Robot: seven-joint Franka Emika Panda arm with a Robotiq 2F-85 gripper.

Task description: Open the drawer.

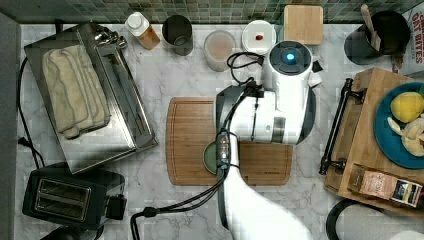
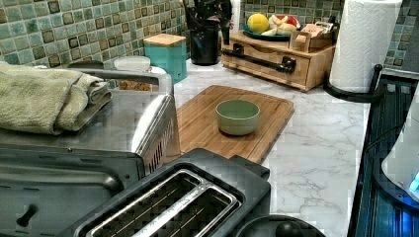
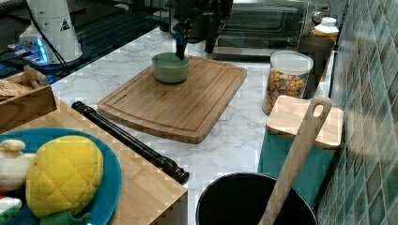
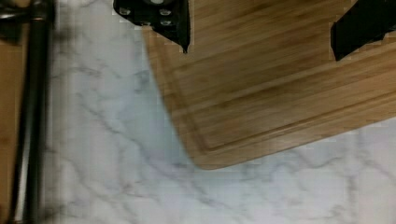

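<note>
Pincer (image 4: 259, 32) agape above cutting board (image 4: 280, 93)

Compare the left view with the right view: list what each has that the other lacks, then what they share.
Left view alone: the towel on the oven, the toaster and the paper towel roll.

Right view alone: the cereal jar and the gripper, above the bowl.

Both: the green bowl on the cutting board, the drawer with its black handle, the black pot, and the teal canister.
</note>
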